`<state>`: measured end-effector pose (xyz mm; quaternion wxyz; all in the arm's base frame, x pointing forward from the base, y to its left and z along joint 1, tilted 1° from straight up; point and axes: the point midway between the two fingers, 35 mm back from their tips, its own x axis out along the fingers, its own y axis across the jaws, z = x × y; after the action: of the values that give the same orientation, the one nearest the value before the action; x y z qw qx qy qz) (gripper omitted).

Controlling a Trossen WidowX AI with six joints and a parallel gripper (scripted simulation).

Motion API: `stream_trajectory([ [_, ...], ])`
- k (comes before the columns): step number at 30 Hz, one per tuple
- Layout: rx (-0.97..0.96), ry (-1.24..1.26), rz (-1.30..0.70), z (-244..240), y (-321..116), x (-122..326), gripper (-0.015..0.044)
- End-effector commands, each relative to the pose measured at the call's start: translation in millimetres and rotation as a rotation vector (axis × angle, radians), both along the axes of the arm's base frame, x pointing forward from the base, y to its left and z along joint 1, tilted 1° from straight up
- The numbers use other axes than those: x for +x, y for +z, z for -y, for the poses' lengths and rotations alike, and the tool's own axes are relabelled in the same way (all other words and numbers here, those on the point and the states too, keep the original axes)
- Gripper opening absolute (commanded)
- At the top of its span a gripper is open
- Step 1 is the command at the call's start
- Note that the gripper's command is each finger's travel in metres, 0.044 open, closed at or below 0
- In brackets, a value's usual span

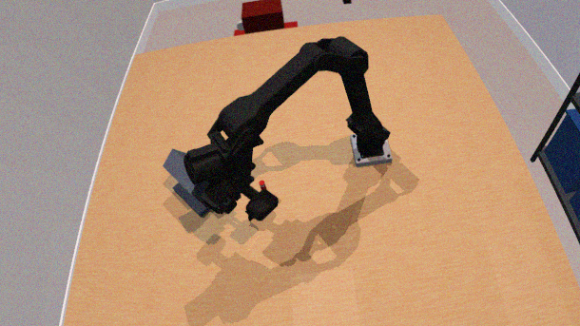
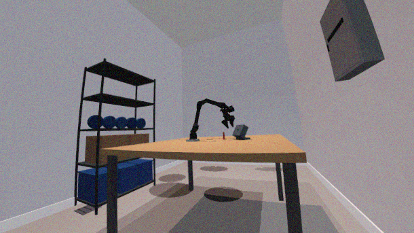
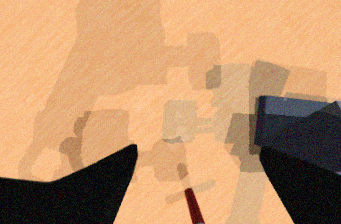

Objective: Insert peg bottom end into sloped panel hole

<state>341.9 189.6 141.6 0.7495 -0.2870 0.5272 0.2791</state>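
A thin dark red peg (image 2: 223, 136) (image 3: 193, 206) stands upright on the table; in the top view only its bright red top (image 1: 261, 182) shows beside the gripper. Its cross-section is too small to tell. The blue-grey sloped panel (image 1: 175, 164) (image 2: 241, 131) (image 3: 287, 125) stands near the peg, partly behind the arm in the top view. Its hole cannot be made out clearly. My gripper (image 2: 229, 127) (image 3: 198, 151) is open and empty, pointing down above the table, higher than the peg. In the wrist view the peg shows low between the fingers, with its upper part cut off by the frame.
The arm's base plate (image 1: 374, 159) is on the table (image 1: 404, 248) (image 2: 203, 147). In the wrist view the panel lies at the right, partly behind the right finger. Arm shadows fall around the peg. A shelf rack (image 2: 119, 100) and a wall cabinet (image 2: 368, 38) are away from the table.
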Motion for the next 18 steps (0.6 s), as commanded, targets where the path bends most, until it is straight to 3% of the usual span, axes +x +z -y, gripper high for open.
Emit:
stream_trajectory([
  [1,-0.029,-0.010,-0.064,20.5,-5.5,-11.6,0.0440],
  [11,-0.093,-0.061,-0.249,75.8,-15.6,-46.5,0.0440],
  [18,-0.096,-0.064,-0.262,79.0,-18.6,-48.6,0.0440],
])
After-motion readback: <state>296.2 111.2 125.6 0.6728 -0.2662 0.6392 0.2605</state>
